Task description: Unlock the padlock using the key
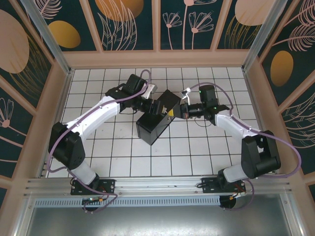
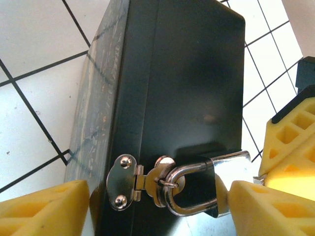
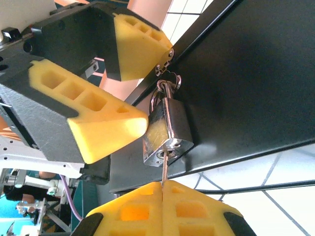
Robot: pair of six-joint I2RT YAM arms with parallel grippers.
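Note:
The small silver padlock (image 3: 167, 130) hangs by its shackle from the hasp (image 2: 142, 181) on the black box (image 1: 152, 129). My right gripper (image 3: 162, 189) is shut on the key (image 3: 165, 169). The key's thin blade reaches up into the keyhole in the padlock's underside. My left gripper (image 2: 160, 201) stands open around the padlock (image 2: 224, 179). One of its yellow fingers (image 2: 270, 206) rests against the padlock's body. The other finger (image 2: 44, 209) stays apart from it, beyond the box's lid edge. From above, both grippers (image 1: 158, 107) (image 1: 181, 111) meet at the box's long right side.
The box (image 2: 197, 73) lies on the white tiled table (image 1: 206, 147), with its painted lid (image 2: 93, 98) showing at the side. Wooden walls (image 1: 157, 59) ring the table, and there is open tile on every side of the box.

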